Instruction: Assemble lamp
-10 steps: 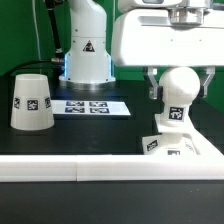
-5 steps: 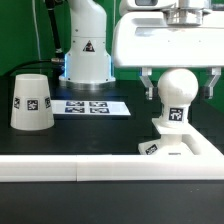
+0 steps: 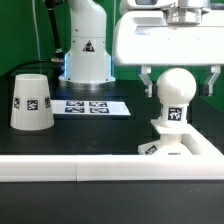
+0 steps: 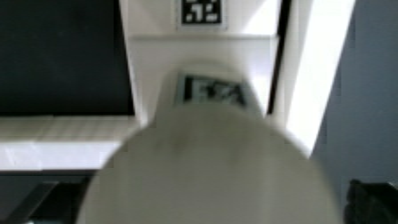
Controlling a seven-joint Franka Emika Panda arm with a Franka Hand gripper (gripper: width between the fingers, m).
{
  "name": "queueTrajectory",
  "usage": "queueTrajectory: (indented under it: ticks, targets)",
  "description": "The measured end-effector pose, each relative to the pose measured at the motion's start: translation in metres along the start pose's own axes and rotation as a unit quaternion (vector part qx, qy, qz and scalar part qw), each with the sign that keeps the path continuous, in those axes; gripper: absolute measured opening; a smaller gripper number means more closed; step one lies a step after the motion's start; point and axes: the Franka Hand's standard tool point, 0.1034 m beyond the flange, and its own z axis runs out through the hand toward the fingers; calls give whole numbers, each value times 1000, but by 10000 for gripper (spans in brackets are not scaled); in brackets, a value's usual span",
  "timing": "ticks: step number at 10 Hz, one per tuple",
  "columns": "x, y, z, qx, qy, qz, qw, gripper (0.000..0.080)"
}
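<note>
Bench: we see a black bench [image 3: 70, 135] with a white bar wall [image 3: 60, 170] along its front edge.
Room: green backdrop behind the arm's white pedestal.
Marker board: the marker board [image 3: 88, 106] lies flat mid-bench.
Shade: the shade [image 3: 31, 101] sits right side up at the exterior view's left.
Bulb: the bulb [image 3: 176, 97] stands upright on the base [image 3: 180, 148], at the right.
Claw: the claw [image 3: 180, 82] is spread, fingers apart from the bulb's ball.
</note>
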Motion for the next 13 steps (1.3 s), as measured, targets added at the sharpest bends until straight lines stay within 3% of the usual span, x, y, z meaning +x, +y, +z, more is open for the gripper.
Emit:
queueTrajectory:
  ticks: [3, 6, 10, 11, 13]
  targets:
    - [-47, -3, -27, 3, -11, -4, 1000, 699]
    - [-100, 22, -43, 2, -24, 3, 1000, 699]
    - [-104, 25, -38, -1, -32, 15, 999, 699]
    - [-111, 33, -35, -4, -46, 29, 999, 699]
    - [-144, 73, -42, -7, -66, 46, 997, 699]
